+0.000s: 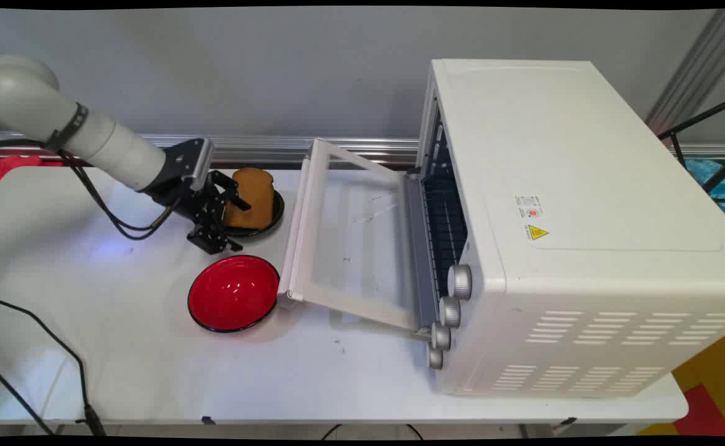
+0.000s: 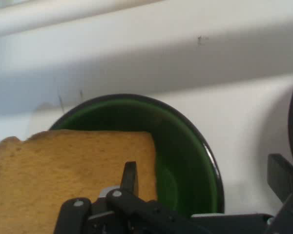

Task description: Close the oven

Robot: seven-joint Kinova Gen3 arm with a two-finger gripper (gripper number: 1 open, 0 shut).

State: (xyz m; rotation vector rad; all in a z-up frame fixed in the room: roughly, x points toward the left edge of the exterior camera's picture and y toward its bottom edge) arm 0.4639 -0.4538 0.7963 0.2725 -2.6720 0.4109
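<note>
White table (image 1: 121,347), tool (image 1: 223,220) spread wide beside toast (image 1: 250,197) in green bowl (image 2: 185,151), nothing held, red bowl (image 1: 233,293) near.

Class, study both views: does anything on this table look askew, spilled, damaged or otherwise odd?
One oddity: the toast slice stands on edge in the green bowl rather than lying flat. The toaster oven door hangs open. Nothing looks spilled or broken.

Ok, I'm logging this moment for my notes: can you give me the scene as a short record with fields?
hand: hand, fingers apart, at the toast
toast: toast standing in the green bowl
red bowl: red bowl, nearer the table's near edge, empty
oven: white toaster oven on the right, door folded down open
surface: white table
</note>
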